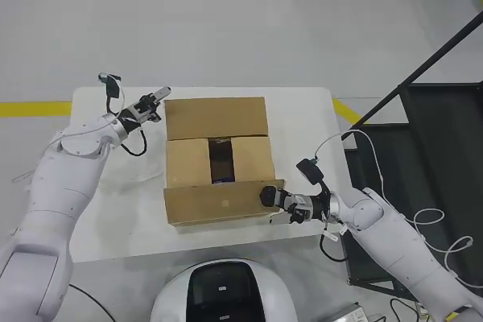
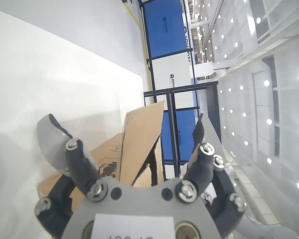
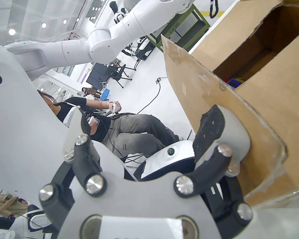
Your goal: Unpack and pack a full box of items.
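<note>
Both claws gape empty by our box [image 1: 217,161] on the desk [image 1: 121,225]: R claw [image 1: 266,196] touches the near flap [image 1: 221,204], whose long axis runs L-R, while L claw [image 1: 161,93] sits just off the far-left corner.

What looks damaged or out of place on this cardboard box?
The cardboard box has a worn near flap: its edge is frayed, and the corner by the right gripper is crumpled. Nothing has spilled.

Pale floor [image 1: 225,40] with yellow line [image 1: 24,109]; dark metal rack [image 1: 459,137], perhaps shelving.
</note>
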### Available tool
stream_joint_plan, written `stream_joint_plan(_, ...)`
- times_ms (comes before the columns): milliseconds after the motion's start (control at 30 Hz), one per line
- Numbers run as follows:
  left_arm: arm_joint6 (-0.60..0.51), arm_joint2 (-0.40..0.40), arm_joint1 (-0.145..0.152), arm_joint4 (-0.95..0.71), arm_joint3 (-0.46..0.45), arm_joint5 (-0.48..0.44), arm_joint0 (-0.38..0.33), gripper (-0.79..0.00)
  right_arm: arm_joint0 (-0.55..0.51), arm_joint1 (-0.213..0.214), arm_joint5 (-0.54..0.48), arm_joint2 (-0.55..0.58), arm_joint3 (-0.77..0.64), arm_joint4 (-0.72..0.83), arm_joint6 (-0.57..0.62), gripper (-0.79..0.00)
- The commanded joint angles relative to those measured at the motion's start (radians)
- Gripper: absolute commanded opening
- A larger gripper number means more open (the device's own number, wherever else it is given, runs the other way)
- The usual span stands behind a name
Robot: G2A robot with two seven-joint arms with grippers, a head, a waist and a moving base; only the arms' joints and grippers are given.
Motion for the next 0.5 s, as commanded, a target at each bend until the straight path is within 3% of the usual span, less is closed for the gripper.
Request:
stream_joint_plan(0,-0.018,0.005,-0.007,-0.014,0.013,0.0,-0.006,0.0,0.001,0.0,0.0,-0.001,0.004,-0.001,0.0,0.0)
stream_joint_plan(300,-0.09,-0.006,-0.021,-0.082,0.036,-0.065,-0.019,0.0,0.014,-0.001,0.0,-0.015,0.018,-0.005,0.0,0.0)
stream_joint_plan(467,-0.219,-0.035,-0.015,-0.165,0.0,-0.1,0.0,0.0,0.02,-0.002,0.0,-0.021,0.031,-0.009,0.0,0.0)
